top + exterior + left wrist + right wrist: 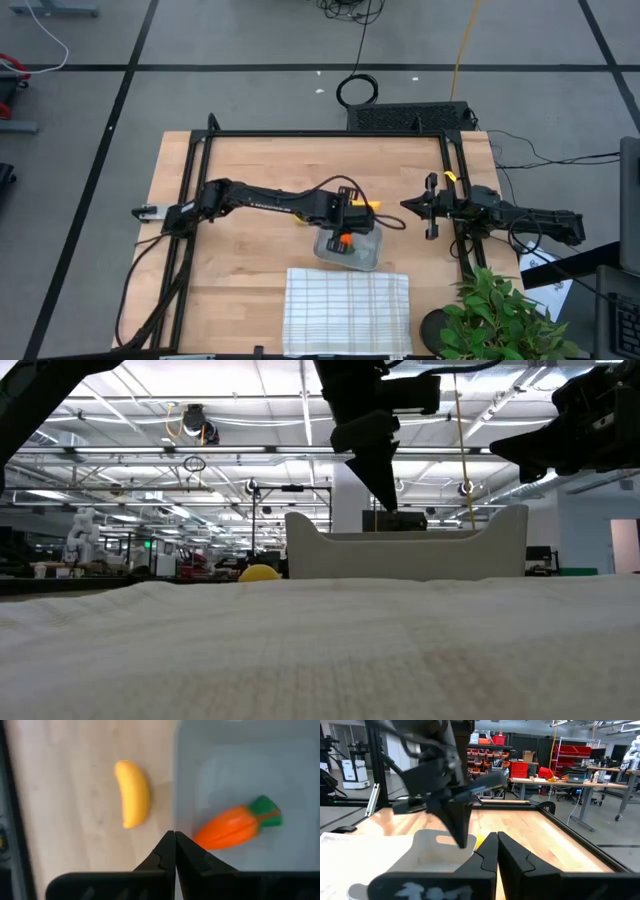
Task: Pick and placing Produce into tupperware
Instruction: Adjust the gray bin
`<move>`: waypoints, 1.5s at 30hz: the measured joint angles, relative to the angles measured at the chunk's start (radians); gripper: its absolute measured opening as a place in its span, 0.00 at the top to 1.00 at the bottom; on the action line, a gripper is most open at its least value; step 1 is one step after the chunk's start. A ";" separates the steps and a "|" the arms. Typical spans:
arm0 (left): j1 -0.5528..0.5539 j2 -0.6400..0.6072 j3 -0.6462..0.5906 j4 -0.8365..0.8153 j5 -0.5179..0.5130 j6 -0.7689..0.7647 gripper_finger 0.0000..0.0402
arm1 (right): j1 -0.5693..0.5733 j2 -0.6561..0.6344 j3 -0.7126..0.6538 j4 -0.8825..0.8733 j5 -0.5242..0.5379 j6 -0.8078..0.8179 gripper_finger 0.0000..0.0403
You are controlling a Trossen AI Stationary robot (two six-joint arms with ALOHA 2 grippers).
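The left arm's gripper [175, 851] hung over the shallow grey translucent tupperware [350, 248], its two dark fingers pressed together with nothing between them. The orange toy carrot with a green top [235, 825] lay inside the container. The curved yellow banana [132, 793] rested on the wooden table [250, 160] just beside the container's wall. The right arm's gripper [432, 206] waited off to the side, fingers likewise pinched closed and empty

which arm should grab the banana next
Left, probably. The left gripper hangs over the tupperware, where the carrot lies, with the banana right beside it. The right gripper waits farther off.
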 joint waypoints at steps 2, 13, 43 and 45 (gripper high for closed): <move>0.013 -0.003 0.001 -0.003 -0.015 -0.029 1.00 | 0.000 0.001 0.000 -0.003 0.000 0.000 1.00; 0.070 0.000 -0.041 -0.067 -0.030 -0.143 1.00 | 0.000 0.003 0.000 -0.007 0.000 0.000 1.00; 0.029 0.000 -0.057 -0.172 0.053 -0.201 0.98 | 0.000 0.003 0.000 -0.007 0.000 0.000 1.00; 0.029 0.000 -0.057 -0.172 0.049 -0.199 0.99 | 0.000 0.003 0.000 -0.007 0.000 0.000 1.00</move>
